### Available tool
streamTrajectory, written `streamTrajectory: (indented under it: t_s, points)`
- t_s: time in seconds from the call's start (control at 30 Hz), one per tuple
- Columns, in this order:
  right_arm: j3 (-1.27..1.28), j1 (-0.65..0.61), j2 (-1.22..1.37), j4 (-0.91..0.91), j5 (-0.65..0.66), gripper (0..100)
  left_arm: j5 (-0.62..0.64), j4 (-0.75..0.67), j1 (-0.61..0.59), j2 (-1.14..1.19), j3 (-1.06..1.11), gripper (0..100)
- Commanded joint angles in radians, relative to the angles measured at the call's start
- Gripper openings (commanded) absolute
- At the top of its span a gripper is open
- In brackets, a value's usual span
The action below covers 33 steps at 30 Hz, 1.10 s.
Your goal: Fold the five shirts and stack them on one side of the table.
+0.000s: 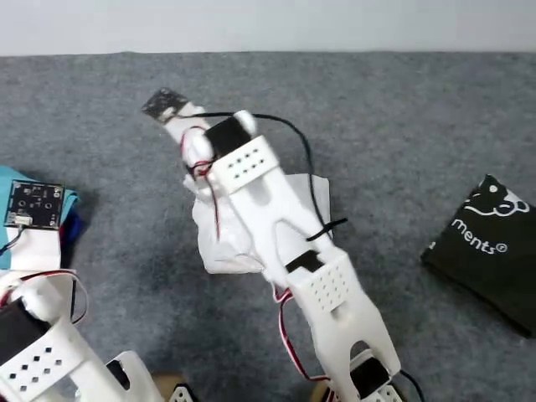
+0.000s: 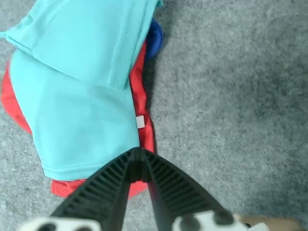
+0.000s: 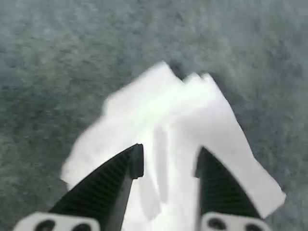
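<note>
A crumpled white shirt (image 1: 224,244) lies mid-table under the right arm. Over this white shirt (image 3: 192,120) my right gripper (image 3: 168,162) hangs open, one finger on each side of a fold. At the table's left side a folded teal shirt (image 2: 82,106) tops a stack with a red shirt (image 2: 139,103) and a blue shirt (image 2: 155,36) peeking out beneath. My left gripper (image 2: 139,155) is shut with nothing in it, just above the stack's near edge. The high view shows the teal shirt (image 1: 12,177) partly hidden by the left arm. A folded black shirt (image 1: 486,243) with white print lies at the right.
Grey carpet-like table surface (image 1: 402,126) stretches wide behind and between the white shirt and the black one. The right arm's white links (image 1: 327,285) cross the middle of the table.
</note>
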Motion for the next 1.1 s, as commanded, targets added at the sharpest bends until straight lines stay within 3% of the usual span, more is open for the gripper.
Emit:
streamTrajectory:
  t_s: [0.0,0.13,0.3,0.67,0.97,1.07]
  points:
    - [0.106,0.104,-0.097,0.042,0.014,0.6,-0.008,-0.028,0.006,-0.009,-0.008,1]
    - [0.273,0.182,-0.134,0.042,0.092,0.9,-0.008,-0.028,0.006,-0.009,-0.008,1]
    - [0.385,0.174,-0.142,0.042,0.12,1.0,-0.008,-0.038,0.006,-0.009,-0.007,1]
    - [0.336,-0.188,-0.143,0.038,0.146,1.0,-0.008,-0.043,0.008,-0.005,-0.004,1]
    - [0.322,-0.114,-0.222,0.039,0.143,1.8,-0.008,-0.043,0.008,-0.003,-0.002,1]
    - [0.322,-0.113,-0.232,0.031,0.107,8.2,-0.006,-0.043,0.008,-0.003,-0.002,1]
